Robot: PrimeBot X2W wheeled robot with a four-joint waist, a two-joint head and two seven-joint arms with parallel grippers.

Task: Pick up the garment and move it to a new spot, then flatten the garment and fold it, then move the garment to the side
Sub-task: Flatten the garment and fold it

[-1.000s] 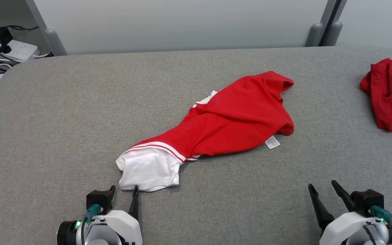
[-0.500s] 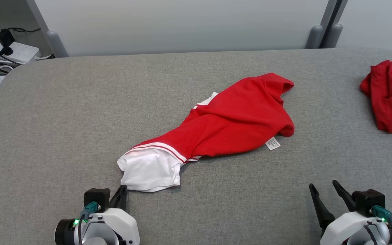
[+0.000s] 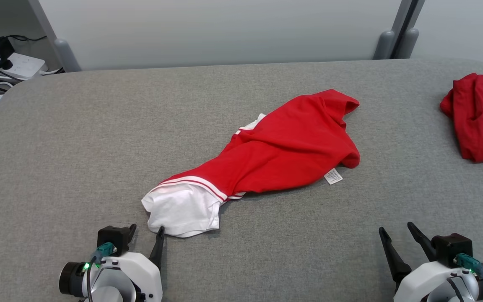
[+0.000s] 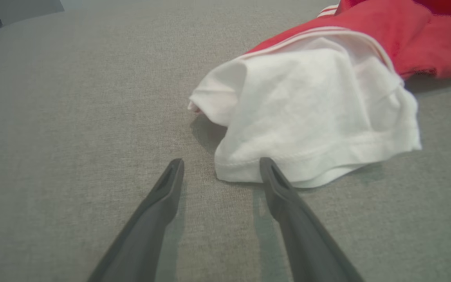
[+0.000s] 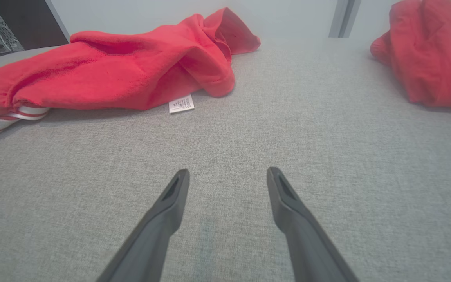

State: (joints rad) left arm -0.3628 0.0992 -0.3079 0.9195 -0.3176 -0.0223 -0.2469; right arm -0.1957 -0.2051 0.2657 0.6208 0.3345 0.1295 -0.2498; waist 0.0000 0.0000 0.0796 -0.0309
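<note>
A crumpled red garment [image 3: 283,147] with a white striped end [image 3: 183,207] lies in a long heap across the middle of the grey table [image 3: 57,147]. Its white hem [image 4: 319,129] sits just beyond my left gripper [image 3: 146,231], which is open and empty; the right fingertip [image 4: 266,166] is at the hem's edge. My right gripper [image 3: 396,230] stands open at the lower right with bare table between its fingers [image 5: 178,184]. From the right wrist the garment [image 5: 131,70] and its white care label [image 5: 181,104] lie ahead to the left.
A second red garment [image 3: 476,117] is bunched at the table's far right edge, also seen as a red heap [image 5: 425,51] from the right wrist. A power strip and cables [image 3: 2,63] sit off the table's back left. A pale wall panel [image 3: 224,33] stands behind.
The left gripper shut half a second ago and now stands open again, just short of the white hem. The garment and right gripper have not moved; the head view shifted slightly.
</note>
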